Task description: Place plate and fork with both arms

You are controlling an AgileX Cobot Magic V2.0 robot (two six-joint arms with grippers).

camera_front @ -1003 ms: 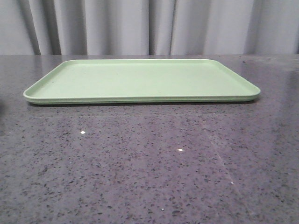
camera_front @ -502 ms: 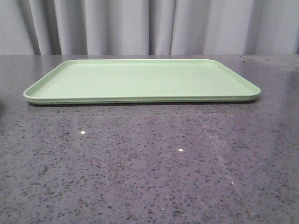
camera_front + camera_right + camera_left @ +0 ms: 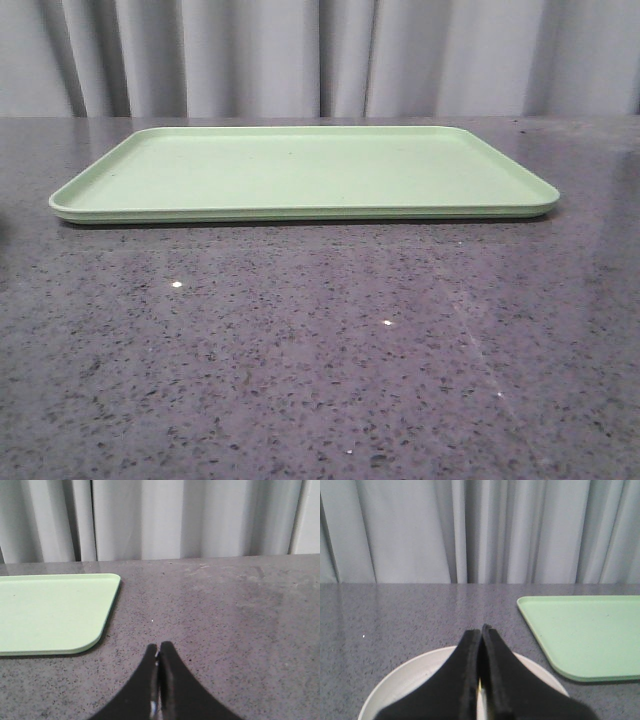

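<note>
The cream-white plate (image 3: 415,672) lies on the dark speckled table, seen only in the left wrist view, directly beneath my left gripper (image 3: 481,629). That gripper is shut, its black fingers pressed together above the plate. A thin yellow sliver (image 3: 479,687) shows in the narrow slit between the fingers; it may be the fork, but too little shows to tell. My right gripper (image 3: 159,646) is shut over bare table to the right of the tray. Neither gripper nor the plate appears in the front view.
A flat rectangular light-green tray (image 3: 300,170) lies across the far middle of the table, with nothing on it. Its near corners show as the tray (image 3: 585,630) in the left wrist view and the tray (image 3: 50,610) in the right one. Grey curtains hang behind the table.
</note>
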